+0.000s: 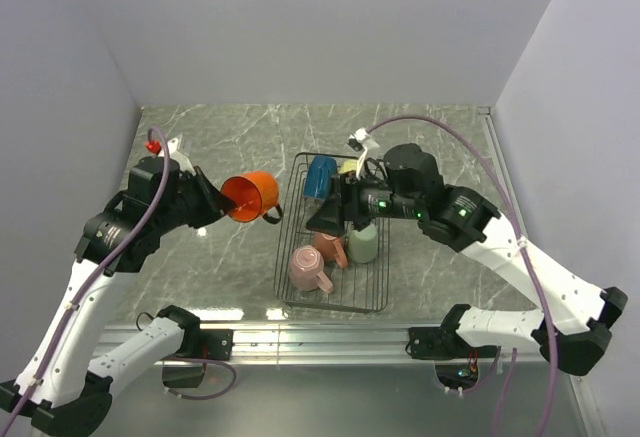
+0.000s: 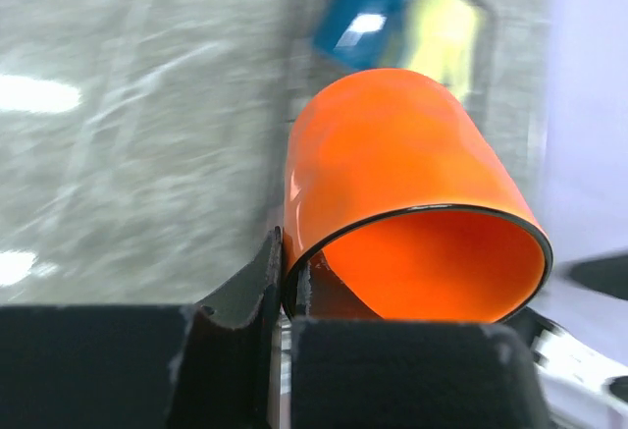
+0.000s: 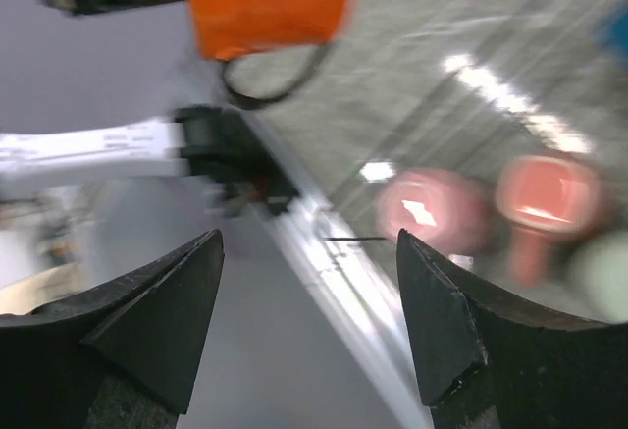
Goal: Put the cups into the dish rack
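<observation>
**Orange mug in L pincer, just left of the rack**

Your L pincer (image 2: 289,290) is clamped on the orange mug (image 1: 254,197), w/ one finger inside the rim and one outside. The mug's tipped on its side, mouth facing back at the pincer and handle hanging low toward the dish rack (image 1: 284,249). You've got it up off the surface (image 1: 210,137), right by the rack's left edge.

Your R pincer (image 3: 306,247) sits over mid-rack, jaws wide apart w/ nothing btwn them.

There are 5 mugs in the rack:
- The blue mug (image 1: 320,175) is at the far end.
- The pale yellow mug (image 1: 348,167) is just right of it, mostly hidden.
- The mint mug (image 1: 363,244) is on the right side.
- The near pink mug (image 1: 308,269) is at the front left.
- The other pink mug (image 1: 331,248) is btwn that one and the mint.

Both wrist views are blurred.
</observation>
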Robot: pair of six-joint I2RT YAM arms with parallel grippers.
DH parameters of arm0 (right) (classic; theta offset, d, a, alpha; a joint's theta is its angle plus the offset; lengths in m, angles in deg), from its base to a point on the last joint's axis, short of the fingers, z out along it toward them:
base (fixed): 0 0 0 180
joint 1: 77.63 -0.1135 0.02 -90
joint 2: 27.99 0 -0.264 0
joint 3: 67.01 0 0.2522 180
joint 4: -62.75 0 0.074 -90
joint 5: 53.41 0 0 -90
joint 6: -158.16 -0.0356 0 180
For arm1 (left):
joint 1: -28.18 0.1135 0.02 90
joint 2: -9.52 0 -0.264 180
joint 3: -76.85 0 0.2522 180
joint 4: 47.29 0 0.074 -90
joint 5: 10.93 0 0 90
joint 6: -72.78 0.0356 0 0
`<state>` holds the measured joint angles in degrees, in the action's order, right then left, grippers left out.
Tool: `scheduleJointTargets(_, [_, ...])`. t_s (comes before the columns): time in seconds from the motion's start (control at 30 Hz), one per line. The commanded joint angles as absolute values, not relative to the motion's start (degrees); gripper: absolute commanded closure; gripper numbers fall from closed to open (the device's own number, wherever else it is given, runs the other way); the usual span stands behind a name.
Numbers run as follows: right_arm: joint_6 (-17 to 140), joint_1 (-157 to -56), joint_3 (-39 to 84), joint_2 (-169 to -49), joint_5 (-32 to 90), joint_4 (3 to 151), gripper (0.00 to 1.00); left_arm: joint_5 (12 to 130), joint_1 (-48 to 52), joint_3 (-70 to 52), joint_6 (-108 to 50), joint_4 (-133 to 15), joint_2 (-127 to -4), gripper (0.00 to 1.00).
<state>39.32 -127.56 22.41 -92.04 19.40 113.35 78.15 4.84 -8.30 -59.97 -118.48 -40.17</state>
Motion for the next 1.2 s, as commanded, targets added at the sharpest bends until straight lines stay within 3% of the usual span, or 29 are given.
scheduleJointTargets(0.0, [27.58, -126.50, 20.76, -93.73, 2.24, 97.67, 0.21, 67.15, 4.97, -7.75, -62.47, -103.26, -38.30, 1.00])
scheduleJointTargets(0.3, [14.65, -125.62, 16.36, -96.54, -3.75, 82.61, 0.21, 58.60, 4.97, -1.42, -68.46, -86.90, -34.61, 1.00])
scheduleJointTargets(0.87, [3.22, -123.60, 5.56, -94.53, -2.17, 68.53, 0.21, 53.32, 4.97, 2.36, -70.31, -81.62, -30.74, 1.00])
scheduleJointTargets(1.17, [-4.78, -120.17, -2.09, -91.18, -1.91, 55.69, 0.29, 51.39, 4.97, 2.54, -71.10, -79.69, -30.65, 1.00])
